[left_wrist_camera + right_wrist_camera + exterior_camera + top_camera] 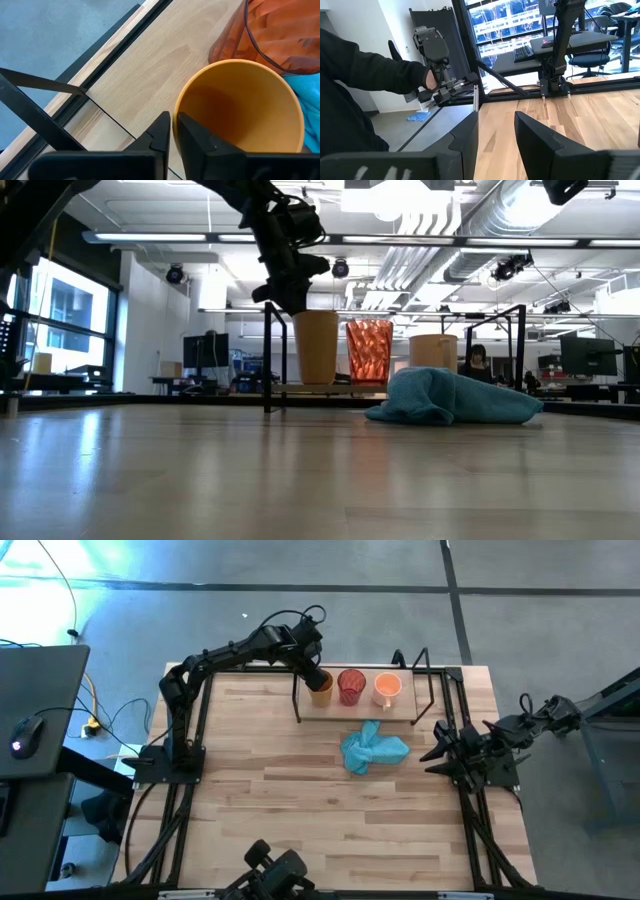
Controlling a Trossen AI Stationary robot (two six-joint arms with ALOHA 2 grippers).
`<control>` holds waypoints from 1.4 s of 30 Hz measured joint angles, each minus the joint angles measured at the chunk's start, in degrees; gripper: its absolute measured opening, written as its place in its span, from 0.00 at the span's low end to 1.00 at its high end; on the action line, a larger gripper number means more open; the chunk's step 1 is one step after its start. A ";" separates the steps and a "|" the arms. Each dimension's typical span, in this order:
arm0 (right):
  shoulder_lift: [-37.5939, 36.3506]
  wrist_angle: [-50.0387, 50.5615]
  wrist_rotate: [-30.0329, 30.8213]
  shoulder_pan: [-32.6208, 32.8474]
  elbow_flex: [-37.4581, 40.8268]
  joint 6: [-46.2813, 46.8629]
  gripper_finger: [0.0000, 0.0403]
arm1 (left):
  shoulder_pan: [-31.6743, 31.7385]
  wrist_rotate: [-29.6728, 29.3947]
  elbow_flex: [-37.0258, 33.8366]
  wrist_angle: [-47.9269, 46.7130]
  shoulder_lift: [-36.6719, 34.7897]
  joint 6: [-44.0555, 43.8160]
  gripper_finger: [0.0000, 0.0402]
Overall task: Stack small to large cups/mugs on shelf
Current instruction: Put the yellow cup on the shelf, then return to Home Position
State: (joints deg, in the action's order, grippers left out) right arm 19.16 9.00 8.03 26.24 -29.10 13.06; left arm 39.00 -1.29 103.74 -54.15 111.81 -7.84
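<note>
Bare planks of the counter (300,470) fill the low view's foreground, and this light-wood counter carries all the rest. On its far side stands the shelf (355,708), a low light-wood board on thin black legs. Just in front of the shelf lies a crumpled light blue cloth (374,748); in the low view it hides the foot of the pale orange mug (433,351).

Three cups stand upright in a row on the shelf. At the left arm's end is the amber-orange cup (320,688), the tallest in the low view. Beside it, in the middle, is the red translucent cup (351,686), near the amber one. At the other end stands the pale orange mug, the shortest of the three.

The left tool (174,131) is narrow, its two dark fingers pinching the amber-orange cup's rim, one finger inside and one outside.

The right tool (495,135) waits at the counter's right edge, well apart from the shelf, its fingers a little apart and holding nothing.
</note>
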 joint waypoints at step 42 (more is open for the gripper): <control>0.00 1.52 -0.02 0.01 0.00 1.02 0.29 | 0.79 -0.20 9.13 -7.83 -0.04 2.01 0.09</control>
State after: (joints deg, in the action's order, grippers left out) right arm 19.16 10.52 8.01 26.25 -29.10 14.08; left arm 39.79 -1.48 112.87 -61.98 111.77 -5.83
